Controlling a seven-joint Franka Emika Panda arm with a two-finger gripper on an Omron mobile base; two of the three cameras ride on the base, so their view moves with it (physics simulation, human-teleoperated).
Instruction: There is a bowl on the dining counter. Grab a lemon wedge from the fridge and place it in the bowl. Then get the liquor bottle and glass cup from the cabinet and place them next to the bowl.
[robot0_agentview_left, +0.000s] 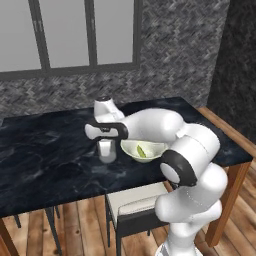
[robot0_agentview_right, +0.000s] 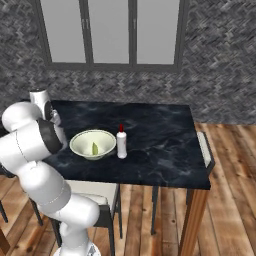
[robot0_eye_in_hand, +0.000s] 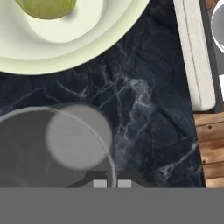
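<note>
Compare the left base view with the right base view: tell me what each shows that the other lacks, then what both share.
Left base view alone: the glass cup standing on the dining counter beside the bowl, with the claw shut on its rim from above.

Right base view alone: the liquor bottle, upright with its red cap, beside the bowl's other side.

Both: the bowl with the lemon wedge inside, the dark marble counter, and the window behind.

Flat, even rendered light — pale windows (robot0_agentview_left: 75, 32) behind, soft shadows on dark counter (robot0_agentview_left: 45, 160) — coarse, slightly blurred, no glare.
</note>
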